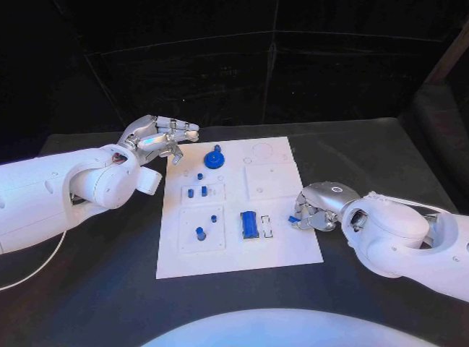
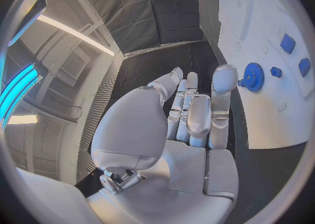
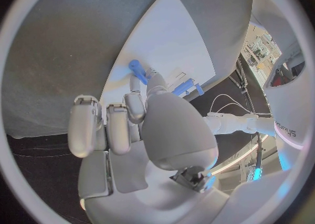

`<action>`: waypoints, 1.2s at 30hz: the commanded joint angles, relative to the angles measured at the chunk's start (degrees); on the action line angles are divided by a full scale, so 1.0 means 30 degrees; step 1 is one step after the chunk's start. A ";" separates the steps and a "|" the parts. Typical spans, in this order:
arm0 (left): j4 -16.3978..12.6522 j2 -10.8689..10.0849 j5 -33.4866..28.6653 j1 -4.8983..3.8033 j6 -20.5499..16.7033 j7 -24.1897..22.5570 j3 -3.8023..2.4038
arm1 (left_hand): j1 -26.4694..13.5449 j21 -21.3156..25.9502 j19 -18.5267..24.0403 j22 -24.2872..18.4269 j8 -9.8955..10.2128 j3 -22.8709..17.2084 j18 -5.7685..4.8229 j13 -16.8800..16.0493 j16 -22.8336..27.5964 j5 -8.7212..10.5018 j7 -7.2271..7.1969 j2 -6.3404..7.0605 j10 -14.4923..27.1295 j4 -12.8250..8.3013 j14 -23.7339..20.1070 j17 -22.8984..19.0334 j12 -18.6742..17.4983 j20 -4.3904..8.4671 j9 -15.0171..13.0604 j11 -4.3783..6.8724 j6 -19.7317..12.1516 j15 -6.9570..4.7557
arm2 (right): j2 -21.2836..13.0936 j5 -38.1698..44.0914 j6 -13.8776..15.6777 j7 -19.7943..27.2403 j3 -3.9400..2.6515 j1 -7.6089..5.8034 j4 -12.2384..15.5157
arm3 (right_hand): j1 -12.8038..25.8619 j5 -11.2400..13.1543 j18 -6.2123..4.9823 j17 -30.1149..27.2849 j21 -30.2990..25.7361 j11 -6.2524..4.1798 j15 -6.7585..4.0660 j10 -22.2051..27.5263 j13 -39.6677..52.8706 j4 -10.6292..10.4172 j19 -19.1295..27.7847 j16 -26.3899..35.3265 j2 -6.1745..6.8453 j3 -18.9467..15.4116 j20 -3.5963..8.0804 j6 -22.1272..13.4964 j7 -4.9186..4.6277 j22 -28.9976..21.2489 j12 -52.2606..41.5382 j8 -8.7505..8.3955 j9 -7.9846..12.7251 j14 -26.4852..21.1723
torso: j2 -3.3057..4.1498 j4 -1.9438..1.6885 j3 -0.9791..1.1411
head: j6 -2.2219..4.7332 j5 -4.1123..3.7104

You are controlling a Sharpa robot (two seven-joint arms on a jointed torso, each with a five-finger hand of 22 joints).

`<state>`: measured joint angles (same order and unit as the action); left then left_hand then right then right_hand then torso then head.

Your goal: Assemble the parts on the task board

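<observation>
The right hand (image 1: 316, 208) sits at the right edge of the board (image 1: 281, 249), about level with the near blocks. Its fingers are curled in, and it pinches a small blue peg (image 3: 137, 68) at the fingertips; in the head view the peg (image 1: 293, 218) shows just left of the hand, over the board's edge. The left hand (image 1: 157, 137) hovers off the far left corner of the board, fingers loosely curled and holding nothing.

On the board, a blue gear (image 1: 214, 156) stands at the far end, small blue pegs sit left of centre, and a long blue bar (image 1: 250, 224) lies near the middle with an empty slot (image 1: 264, 224) just to its right.

The step in hand appears to be carrying the peg to its seat. To do it well, the right hand should keep the pinch firm and the peg upright, travel left above the standing parts rather than sweep through them, line the peg up over its hole before descending, and press straight down. Which hole it belongs to cannot be told. The left hand is best kept clear, or used to steady the board's far corner.
</observation>
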<state>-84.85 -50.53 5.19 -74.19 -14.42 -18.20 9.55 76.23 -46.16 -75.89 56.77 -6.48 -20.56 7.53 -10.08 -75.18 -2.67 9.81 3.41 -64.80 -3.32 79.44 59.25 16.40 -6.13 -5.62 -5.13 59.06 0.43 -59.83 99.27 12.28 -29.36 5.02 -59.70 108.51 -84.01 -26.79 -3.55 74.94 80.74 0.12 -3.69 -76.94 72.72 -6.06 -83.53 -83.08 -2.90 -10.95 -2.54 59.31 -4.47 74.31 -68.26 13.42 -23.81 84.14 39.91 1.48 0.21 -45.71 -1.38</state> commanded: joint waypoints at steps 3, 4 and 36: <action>0.0013 0.0024 -0.0051 -0.0017 0.0231 -0.0121 -0.0012 | -0.0027 0.0123 0.0107 -0.0017 -0.0085 0.0076 0.0359 -0.0017 0.0069 -0.0040 -0.0051 -0.0167 0.0123 -0.0015 -0.0188 -0.0014 0.0027 0.0013 0.0026 0.0021 -0.0116 -0.0005 | -0.0066 -0.1342 0.1921 0.0017 0.0120 0.0130 0.0475 | -0.0243 -0.1260 0.0053 0.1689 -0.0105 -0.0108 -0.0138 0.0039 -0.0091 -0.0222 -0.0003 0.0068 -0.0274 0.0552 0.0171 0.0059 0.0044 -0.0075 0.0164 0.0033 -0.0135 0.1232 | -0.0005 -0.0019 -0.0003 | 0.0010 -0.0002; 0.0015 0.0026 -0.0051 -0.0017 0.0238 -0.0122 -0.0012 | -0.0027 0.0123 0.0107 -0.0017 -0.0085 0.0076 0.0359 -0.0017 0.0069 -0.0040 -0.0051 -0.0167 0.0123 -0.0015 -0.0188 -0.0014 0.0027 0.0013 0.0026 0.0021 -0.0116 -0.0005 | -0.0073 -0.1429 0.2058 0.0034 0.0119 0.0129 0.0517 | -0.0230 -0.1308 0.0053 0.1691 -0.0106 -0.0108 -0.0139 0.0036 -0.0091 -0.0245 -0.0004 0.0068 -0.0262 0.0598 0.0172 0.0056 0.0046 -0.0075 0.0164 0.0025 -0.0134 0.1233 | -0.0005 -0.0019 -0.0003 | 0.0010 -0.0002; -0.0009 0.0088 -0.0051 -0.0012 0.0686 0.0229 -0.0010 | 0.0009 0.0168 0.0117 -0.0048 -0.0106 0.0089 0.0367 -0.0031 0.0073 -0.0040 -0.0058 -0.0177 0.0146 -0.0036 -0.0201 -0.0045 0.0063 0.0014 0.0028 0.0027 -0.0119 -0.0008 | 0.1708 -0.5344 0.3058 -0.0358 0.0112 0.0120 0.0370 | 0.0974 -0.1209 0.0123 0.2047 0.0096 -0.0184 -0.0200 -0.0348 0.0157 -0.1797 -0.0196 -0.0153 0.0946 0.2379 0.0221 0.0376 0.0161 0.0290 -0.0179 0.0063 -0.0315 0.1328 | 0.0017 0.0010 -0.0024 | -0.0037 0.0196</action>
<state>-84.75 -50.30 5.19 -74.15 -13.28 -17.61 9.57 76.23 -45.94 -75.89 56.68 -6.48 -20.56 7.54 -10.12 -75.18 -2.67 9.81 3.41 -64.80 -3.32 79.23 59.16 16.40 -6.13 -5.63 -5.13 59.06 0.22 -54.81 84.45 23.60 -29.37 5.37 -59.27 109.71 -81.39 -30.77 -3.55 74.92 80.74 -0.32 -3.91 -77.61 73.12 -11.23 -83.96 -83.34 -0.29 -3.83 -2.12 59.86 -3.98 74.95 -68.56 13.35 -24.62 84.14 39.95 1.42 0.10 -45.76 -0.83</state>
